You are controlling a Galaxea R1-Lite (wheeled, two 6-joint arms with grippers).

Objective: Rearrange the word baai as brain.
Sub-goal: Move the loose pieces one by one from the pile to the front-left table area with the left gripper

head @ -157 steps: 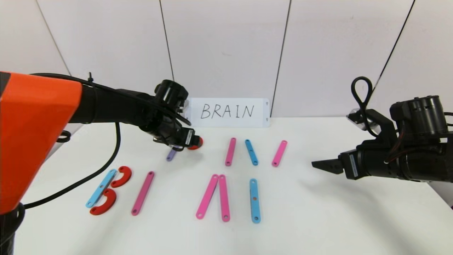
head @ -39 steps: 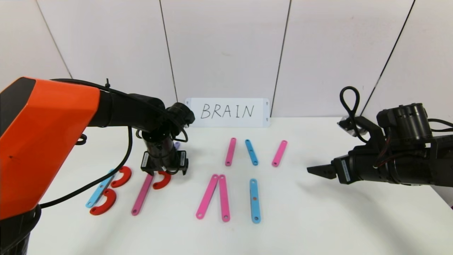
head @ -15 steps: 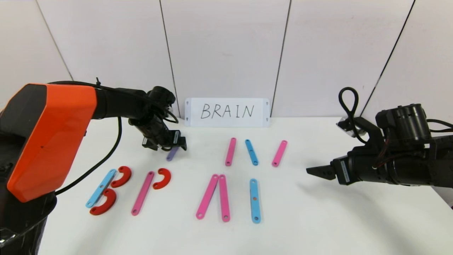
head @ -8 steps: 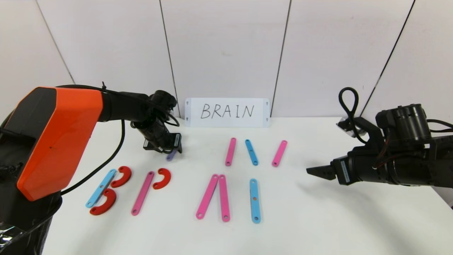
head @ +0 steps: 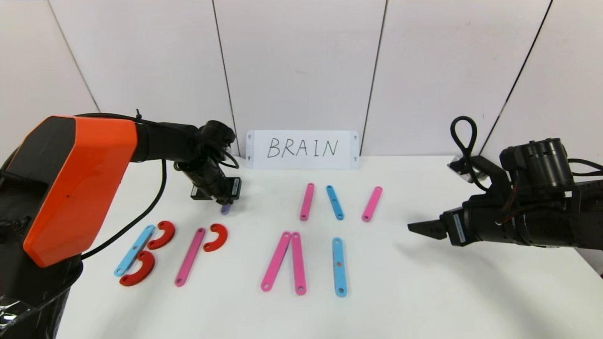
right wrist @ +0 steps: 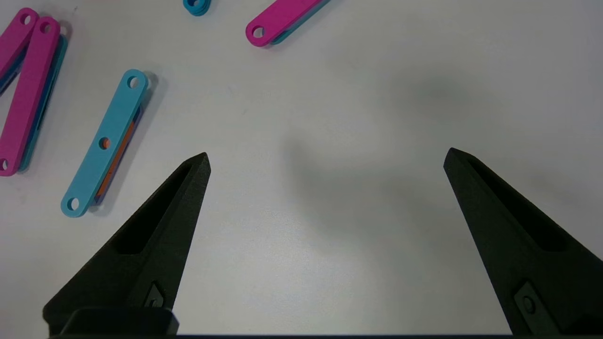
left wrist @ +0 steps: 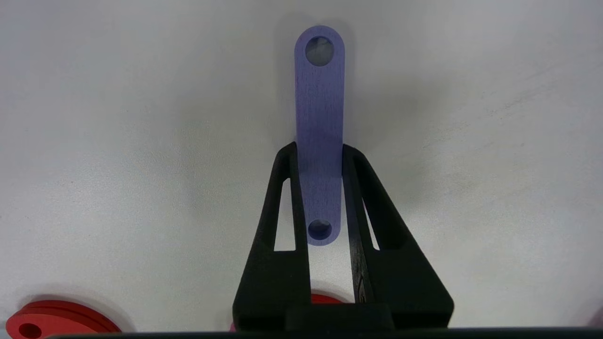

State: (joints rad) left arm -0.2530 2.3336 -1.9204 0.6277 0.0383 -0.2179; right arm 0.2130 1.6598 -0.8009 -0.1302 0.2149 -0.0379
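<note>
My left gripper (head: 226,201) is down on the table at the back left. Its fingers press both long sides of a short purple bar (head: 225,209) that lies flat; in the left wrist view the gripper (left wrist: 319,148) clasps the purple bar (left wrist: 319,94) near its middle. In the front row lie a blue bar (head: 134,249) with two red curves (head: 162,234), a pink bar (head: 190,256) with a red curve (head: 216,237), two pink bars (head: 282,261) joined at the top, and a blue bar (head: 339,266). My right gripper (head: 419,228) hovers open and empty at the right, also in the right wrist view (right wrist: 327,157).
A white card (head: 302,149) reading BRAIN stands against the back wall. In front of it lie a pink bar (head: 306,201), a blue bar (head: 334,202) and a pink bar (head: 371,203). The white table (head: 447,292) lies bare at the right and front.
My left gripper left a red curve beside the pink bar, moved back to the purple bar, and in the last half second lowered and closed on it. The right arm stayed still.
</note>
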